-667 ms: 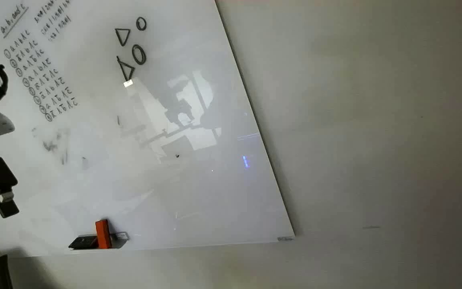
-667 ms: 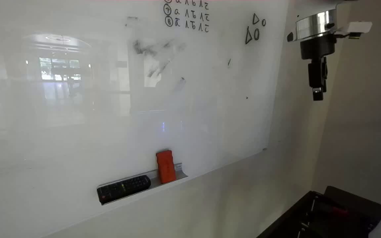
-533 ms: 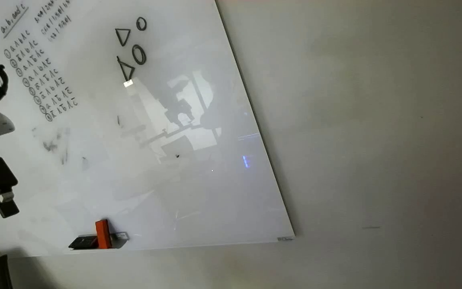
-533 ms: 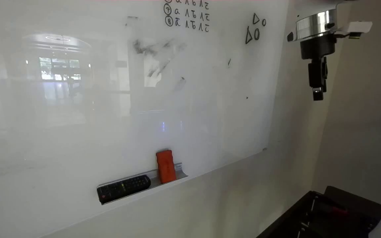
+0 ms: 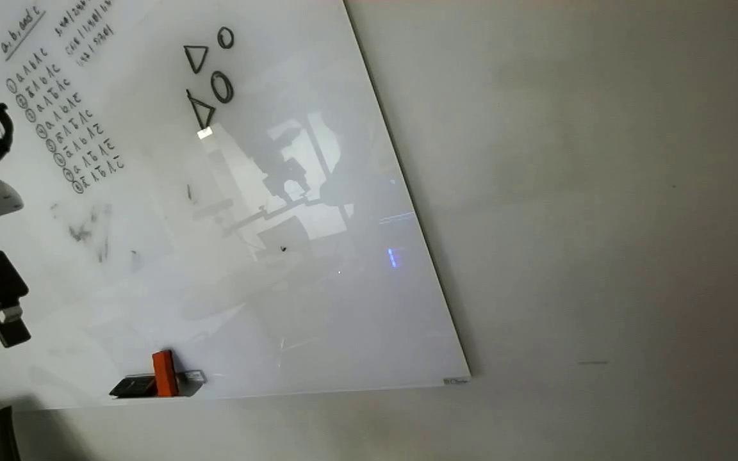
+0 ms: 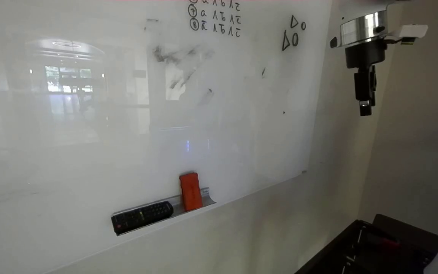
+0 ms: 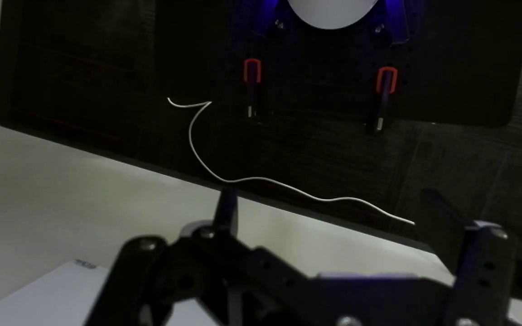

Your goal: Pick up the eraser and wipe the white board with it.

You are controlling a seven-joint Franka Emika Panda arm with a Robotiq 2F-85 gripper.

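The white board (image 6: 242,152) stands against the wall (image 5: 567,192). In both exterior views it carries black handwriting (image 6: 222,29), triangles (image 5: 196,57) and ovals (image 5: 221,87); dark smudges (image 6: 165,56) lie below the handwriting. A grey tray (image 6: 208,198) sits at the lower edge of the white board.

The eraser (image 6: 191,192) is located in the tray. It stands on end, slightly tilted; whether its upper end touches the white board cannot be determined. A black remote control (image 6: 143,217) lies lengthwise in the same tray, beside the eraser, with a narrow gap between the two.

The hand (image 7: 329,192), at the end of the arm (image 6: 365,30), points downward and is well apart from the eraser. Its fingers (image 7: 227,210) are spread wide; through the gap, the wrist view shows the worktop (image 7: 465,154), part of a white cable (image 7: 324,199) and the wall. A white housing (image 6: 413,31) projects from the arm above the hand. The white cable runs in curves on the worktop, partly near its edge. Farther from that edge, the wrist view shows two red U-shaped parts (image 7: 252,61).
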